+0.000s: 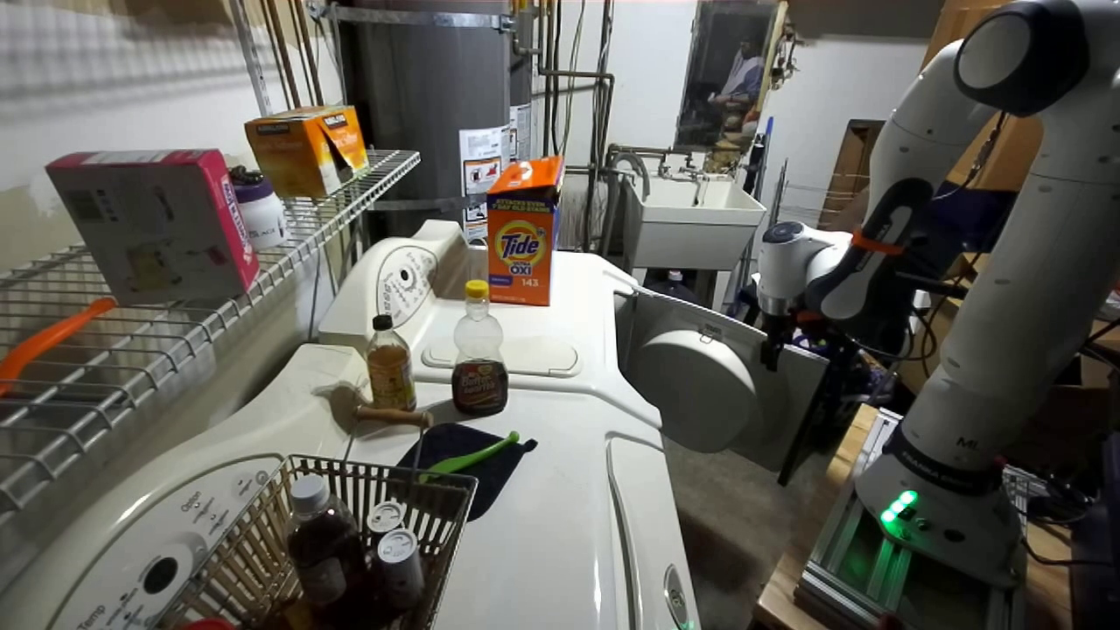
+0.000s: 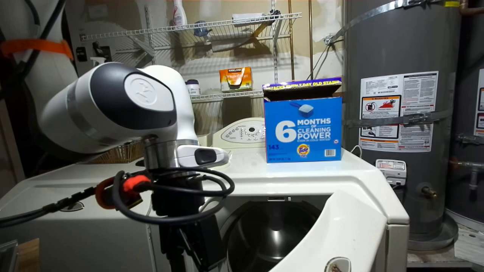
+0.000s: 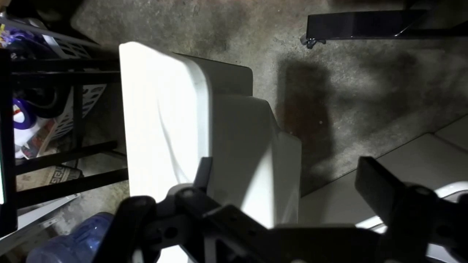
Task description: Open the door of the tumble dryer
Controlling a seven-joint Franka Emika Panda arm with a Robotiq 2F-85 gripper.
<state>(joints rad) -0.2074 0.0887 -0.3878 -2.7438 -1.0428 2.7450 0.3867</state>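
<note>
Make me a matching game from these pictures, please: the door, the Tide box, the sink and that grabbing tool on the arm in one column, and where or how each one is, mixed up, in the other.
Things:
1. Door
2. Tide box
3. Sink
4. Tool

Where or how:
A. By the far wall
B. Jaws apart
C. Standing on top of the dryer
D. Swung open, showing its inner face in an exterior view

Right pairs: 1-D, 2-C, 3-A, 4-B.
</note>
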